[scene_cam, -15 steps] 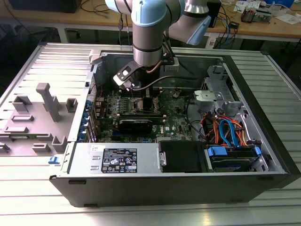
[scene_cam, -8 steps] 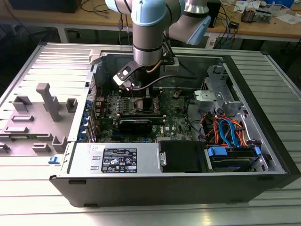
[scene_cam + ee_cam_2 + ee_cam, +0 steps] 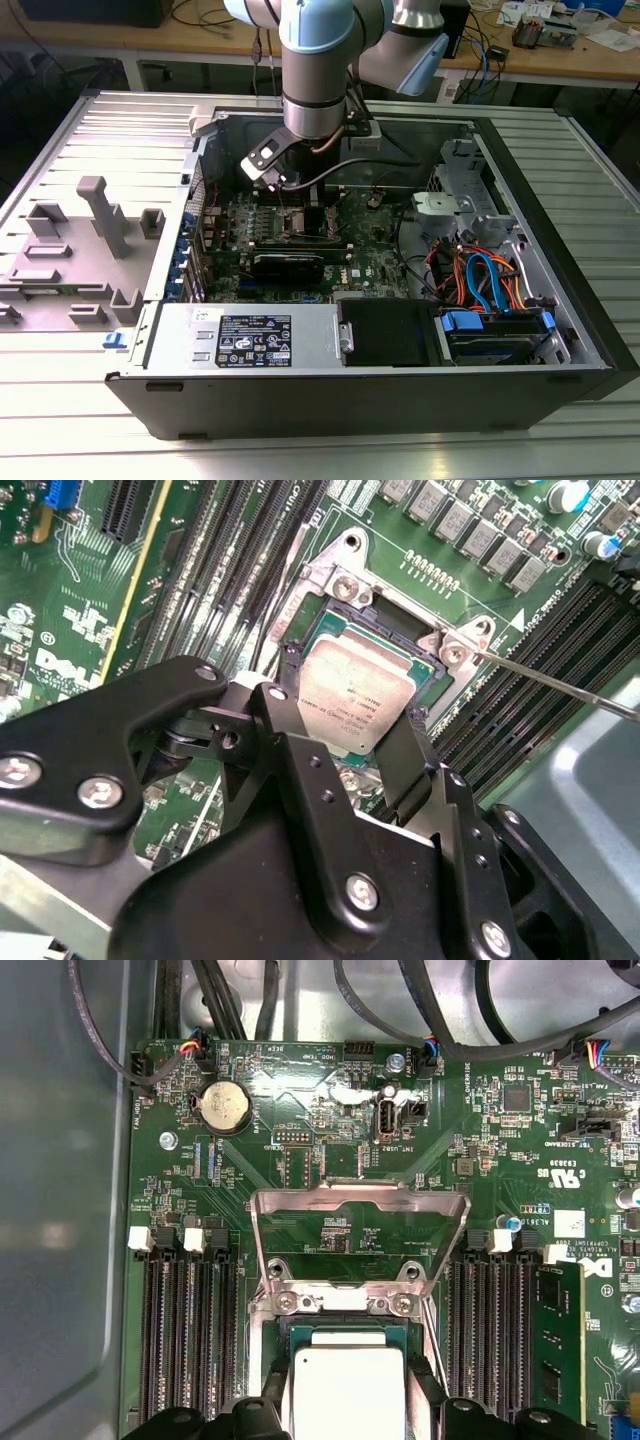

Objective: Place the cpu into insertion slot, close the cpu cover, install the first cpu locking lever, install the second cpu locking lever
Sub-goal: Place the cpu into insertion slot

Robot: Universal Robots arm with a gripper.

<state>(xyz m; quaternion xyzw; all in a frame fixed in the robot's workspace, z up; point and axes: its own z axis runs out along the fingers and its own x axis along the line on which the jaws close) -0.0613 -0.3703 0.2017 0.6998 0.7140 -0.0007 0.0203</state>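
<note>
The cpu (image 3: 346, 1388), a small square chip with a silvery top, sits between my gripper's (image 3: 347, 1408) black fingers (image 3: 424, 1400), right at the motherboard's insertion slot (image 3: 345, 1326). In the second wrist view, the gripper (image 3: 350, 735) flanks the cpu (image 3: 357, 700) on two sides and is shut on it, over the slot (image 3: 400, 615). The cpu cover (image 3: 360, 1193), a thin metal frame with a square window, stands swung open behind the slot. A thin locking lever (image 3: 560, 687) juts out to one side. In the exterior view the gripper (image 3: 310, 215) reaches down into the open computer case.
Memory slots (image 3: 185, 1330) flank the socket on both sides, one holding a memory stick (image 3: 558, 1340). Black cables (image 3: 470, 1030) run above the motherboard. In the exterior view the case holds a power supply (image 3: 250, 340), a graphics card (image 3: 288, 265) and drive cables (image 3: 480, 275).
</note>
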